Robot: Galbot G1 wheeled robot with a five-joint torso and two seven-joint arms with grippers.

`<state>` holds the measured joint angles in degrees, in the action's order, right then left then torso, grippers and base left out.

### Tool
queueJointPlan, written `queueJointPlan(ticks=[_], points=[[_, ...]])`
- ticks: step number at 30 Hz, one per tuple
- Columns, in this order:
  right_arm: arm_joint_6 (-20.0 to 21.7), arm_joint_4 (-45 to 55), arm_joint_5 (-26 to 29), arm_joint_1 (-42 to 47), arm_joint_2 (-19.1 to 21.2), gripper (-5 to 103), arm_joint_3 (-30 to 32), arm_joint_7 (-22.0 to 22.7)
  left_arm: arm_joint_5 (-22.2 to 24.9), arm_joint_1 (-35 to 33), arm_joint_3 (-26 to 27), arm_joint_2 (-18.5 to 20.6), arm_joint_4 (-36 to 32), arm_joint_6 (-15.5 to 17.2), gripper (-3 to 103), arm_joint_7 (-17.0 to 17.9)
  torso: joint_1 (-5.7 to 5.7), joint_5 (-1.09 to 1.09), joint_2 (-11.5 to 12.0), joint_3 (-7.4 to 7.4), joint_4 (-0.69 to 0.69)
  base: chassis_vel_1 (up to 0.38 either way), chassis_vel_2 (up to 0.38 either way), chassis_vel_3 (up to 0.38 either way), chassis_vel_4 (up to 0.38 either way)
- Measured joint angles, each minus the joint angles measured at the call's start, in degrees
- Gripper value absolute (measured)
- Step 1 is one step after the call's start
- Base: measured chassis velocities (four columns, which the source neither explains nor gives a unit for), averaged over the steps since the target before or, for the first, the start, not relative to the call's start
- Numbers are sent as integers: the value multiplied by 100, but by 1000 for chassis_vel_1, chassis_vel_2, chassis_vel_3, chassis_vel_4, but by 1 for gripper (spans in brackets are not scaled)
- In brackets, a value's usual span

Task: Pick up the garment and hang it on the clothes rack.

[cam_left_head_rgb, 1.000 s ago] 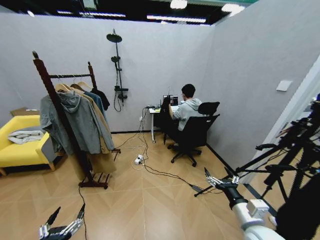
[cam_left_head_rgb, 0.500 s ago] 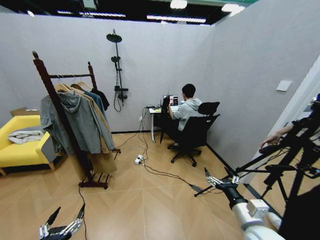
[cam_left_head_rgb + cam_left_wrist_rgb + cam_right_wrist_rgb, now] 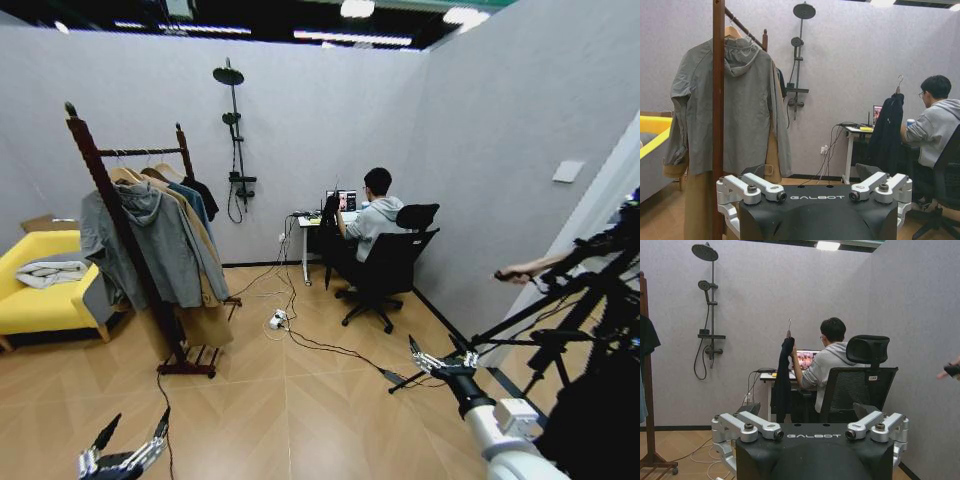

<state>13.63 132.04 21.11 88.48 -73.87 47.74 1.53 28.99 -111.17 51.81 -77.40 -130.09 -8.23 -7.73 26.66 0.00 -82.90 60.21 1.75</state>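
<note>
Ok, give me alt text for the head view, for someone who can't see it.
Both tools hang low and open over a wood floor, left tool, right tool. Ahead left stands a tall dark red-brown wooden clothes rack hung with a grey hooded jacket; a plain black limp garment hangs by the far desk.

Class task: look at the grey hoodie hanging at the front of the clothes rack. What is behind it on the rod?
Behind the grey hoodie on the clothes rack hang a tan garment, a blue one and a black one. The hoodie covers most of them.
</note>
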Motion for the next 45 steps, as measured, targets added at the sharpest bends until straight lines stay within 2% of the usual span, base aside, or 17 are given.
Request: queueJointPlan(ticks=[18, 19, 21, 22, 24, 25, 26, 28, 29, 33, 37, 45], points=[[1, -23, -40, -32, -43, 100, -11, 10, 0, 0, 0, 0, 0, 0, 100, 1, 0, 1, 0, 0, 0, 0, 0, 0, 0], [1, -58, -123, -65, -108, 100, -23, 23, 0, 0, 0, 0, 0, 0, 100, 0, 0, -4, 0, 0, 0, 0, 0, 0, 0], [15, -279, -579, -257, -495, 100, -129, 119, 0, 0, 0, -1, 0, 0, 100, 0, 0, 0, 0, 0, 0, 0, 0, 0, 0], [15, -279, -579, -257, -495, 100, -129, 119, 0, 0, 0, -1, 0, 0, 100, 0, 0, 0, 0, 0, 0, 0, 0, 0, 0], [41, -572, -1179, -515, -997, 100, -274, 241, 0, 0, 0, -1, 0, 0, 100, -1, 0, 0, 0, 0, 0, 0, 0, 0, 0], [41, -572, -1179, -515, -997, 100, -274, 241, 0, 0, 0, -1, 0, 0, 100, -1, 0, 0, 0, 0, 0, 0, 0, 0, 0], [208, -565, -1320, -607, -1135, 100, -294, 229, 0, 0, 0, 0, 0, 0, 100, 1, 0, 5, 1, 1, 0, 0, 0, 0, 0], [292, -521, -1302, -637, -1140, 100, -294, 210, 0, 0, 0, 0, 0, 0, 100, 1, 0, 1, 0, 0, 0, 0, 0, 0, 0], [460, -466, -1153, -698, -1102, 100, -309, 179, 0, 0, 0, 0, 0, 0, 100, 0, 0, -5, 0, 0, 0, 0, 0, 0, 0], [467, -475, -1132, -755, -1059, 100, -300, 137, 0, 0, 0, 0, 0, 0, 100, 0, 0, 0, 0, 0, 0, 0, 0, 0, 0], [673, -329, -932, -748, -895, 100, -297, 136, 0, 0, 0, 0, 0, 0, 100, 0, 0, 0, 0, 0, 0, 0, 0, 0, 0], [506, -455, -741, -908, -534, 100, -420, -293, 0, 0, 0, 0, 0, 0, 100, 0, 0, 0, 0, 0, -1, 0, 0, 0, 0]])
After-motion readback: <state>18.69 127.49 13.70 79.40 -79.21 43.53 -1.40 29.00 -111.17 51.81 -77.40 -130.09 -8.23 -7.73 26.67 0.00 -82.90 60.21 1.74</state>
